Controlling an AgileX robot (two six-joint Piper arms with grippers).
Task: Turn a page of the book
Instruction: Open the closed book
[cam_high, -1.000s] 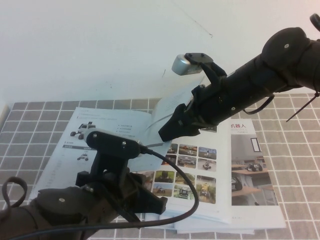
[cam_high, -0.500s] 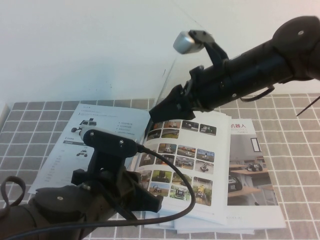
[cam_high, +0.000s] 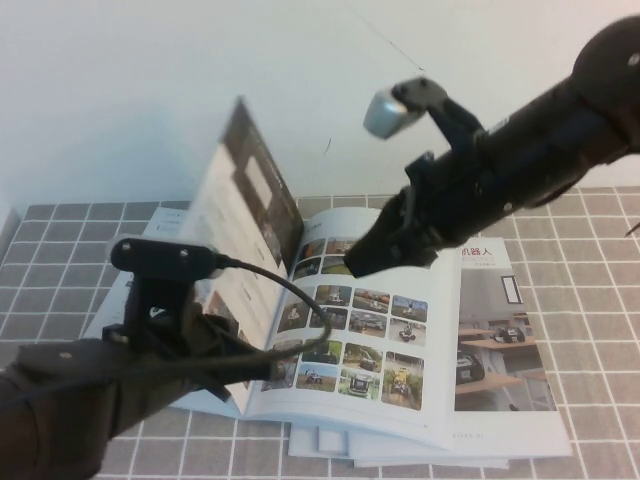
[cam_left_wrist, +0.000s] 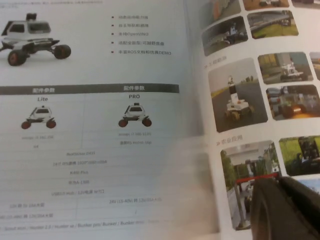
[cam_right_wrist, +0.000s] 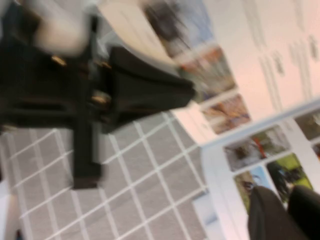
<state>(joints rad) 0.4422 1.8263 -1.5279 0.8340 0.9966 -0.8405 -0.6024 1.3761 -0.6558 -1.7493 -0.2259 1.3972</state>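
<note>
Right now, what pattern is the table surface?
Grey square tiles with white grout lines on the table; clearest in the high view, beneath the book.

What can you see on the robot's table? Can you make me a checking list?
Surface: grey tiled table, flat.
Job's things: book lies open; page stands up, halfway over.
Clutter: booklets lie under the book.
Grippers: left tool is low over the book, near the foot of the page; right tool hangs above the photo grid.
Cables: black cable loops over the book.
Surroundings: white wall behind the table.
</note>
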